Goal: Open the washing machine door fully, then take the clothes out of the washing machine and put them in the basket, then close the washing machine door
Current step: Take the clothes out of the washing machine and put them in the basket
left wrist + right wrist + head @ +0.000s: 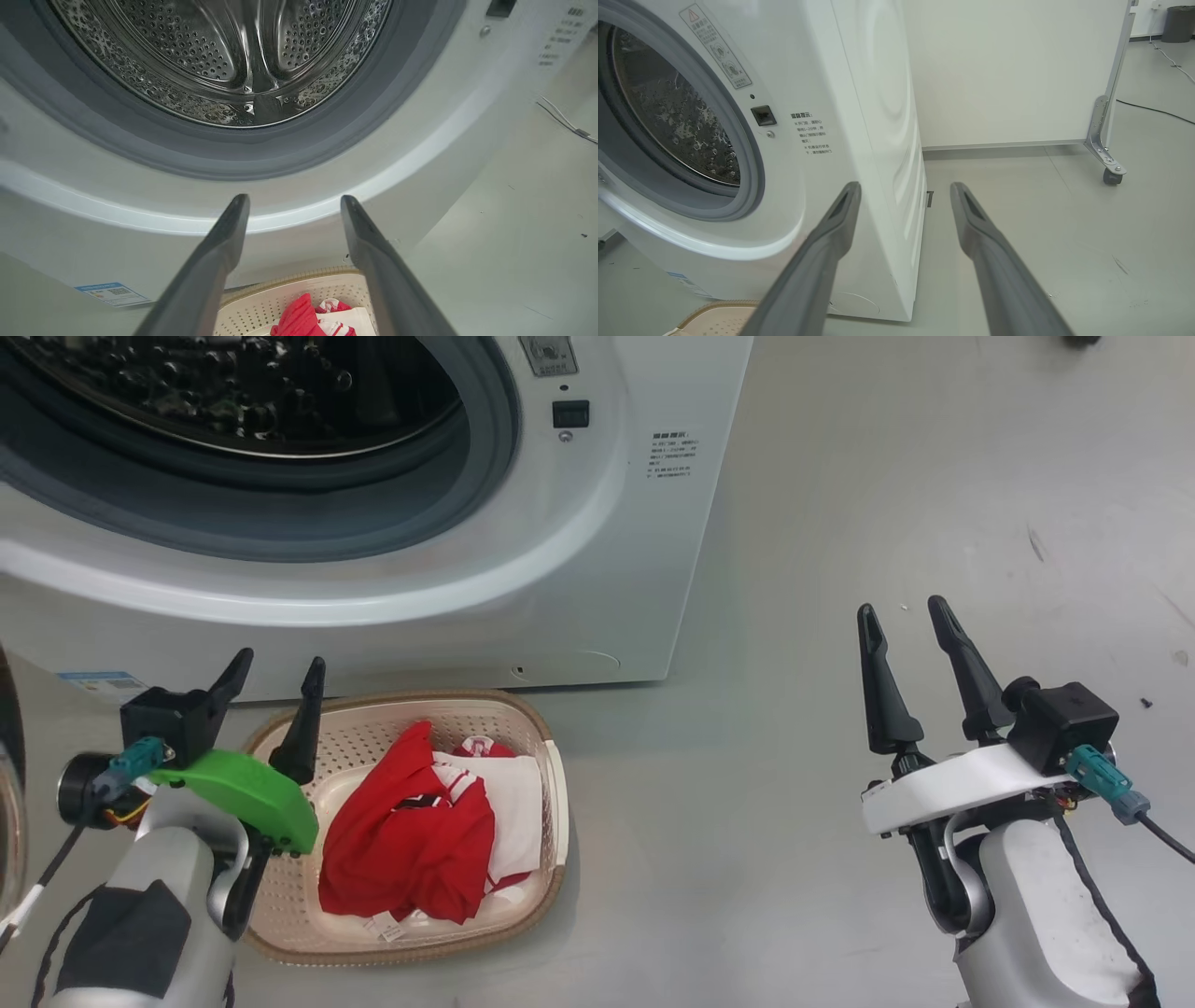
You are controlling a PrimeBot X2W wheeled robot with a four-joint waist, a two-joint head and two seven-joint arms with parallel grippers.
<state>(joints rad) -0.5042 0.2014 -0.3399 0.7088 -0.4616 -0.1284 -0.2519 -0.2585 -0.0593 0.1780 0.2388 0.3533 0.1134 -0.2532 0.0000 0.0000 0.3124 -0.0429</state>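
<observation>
Grey smooth floor [840, 476] surrounds the work area.

**Head view.** The washing machine [579, 569] stands ahead with its drum mouth uncovered. The basket [420, 696] sits on the floor just in front of it and holds the clothes [411, 840] in a loose red and white heap. The left gripper [282, 658] hovers over the basket's left end, fingers spread wide and holding nothing. The right gripper [902, 605] hangs over bare floor, well apart from the basket, equally wide and holding nothing. A dark curved sliver at the far left edge is probably the washing machine door [9, 821] (too little shows to be certain).

**Left wrist view.** The steel drum [224, 56] shows no fabric in the visible part. The clothes lie below the fingers, inside the basket.

**Right wrist view.** The machine's front and side panel are seen, with a corner of the basket [714, 310] at the bottom and a wheeled partition [1106, 140] beyond.

**Handling.** The clothes look soft, limp and light. They need no further grip if the drum is indeed empty. The door is judged rigid and hinged, with a glossy rim that may slip under the fingers. Push on the rim at the side away from the hinge. Avoid striking the glass bowl.
</observation>
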